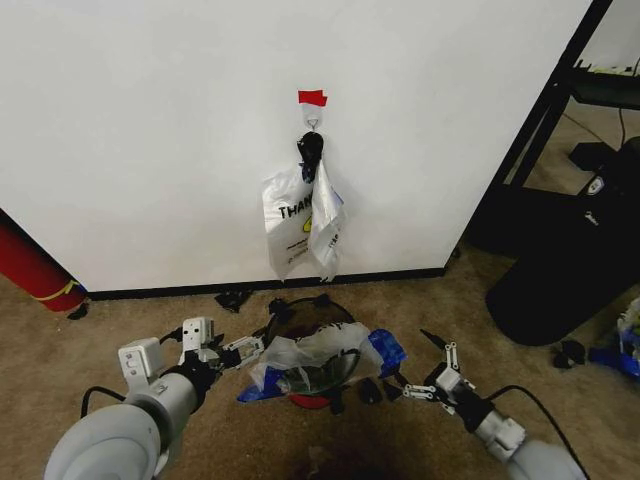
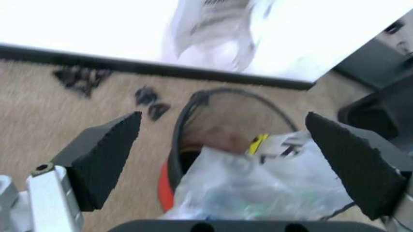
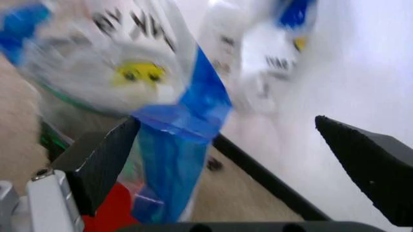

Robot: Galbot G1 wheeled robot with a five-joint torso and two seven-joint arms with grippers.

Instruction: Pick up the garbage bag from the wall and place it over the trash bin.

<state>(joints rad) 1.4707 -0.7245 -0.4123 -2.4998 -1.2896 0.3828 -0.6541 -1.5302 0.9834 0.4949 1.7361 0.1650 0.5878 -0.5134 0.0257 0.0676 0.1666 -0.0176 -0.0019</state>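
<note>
Fingers of the left gripper [image 1: 243,347] and right gripper [image 1: 412,383] were wide open, one on each side of the garbage bag [image 1: 318,358], lying across the trash bin [image 1: 305,318] between them

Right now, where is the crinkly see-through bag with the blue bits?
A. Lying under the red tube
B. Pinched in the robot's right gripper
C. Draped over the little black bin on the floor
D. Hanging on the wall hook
C: the garbage bag lies across the top of the trash bin, while the left gripper and right gripper sit open on either side of it.
</note>
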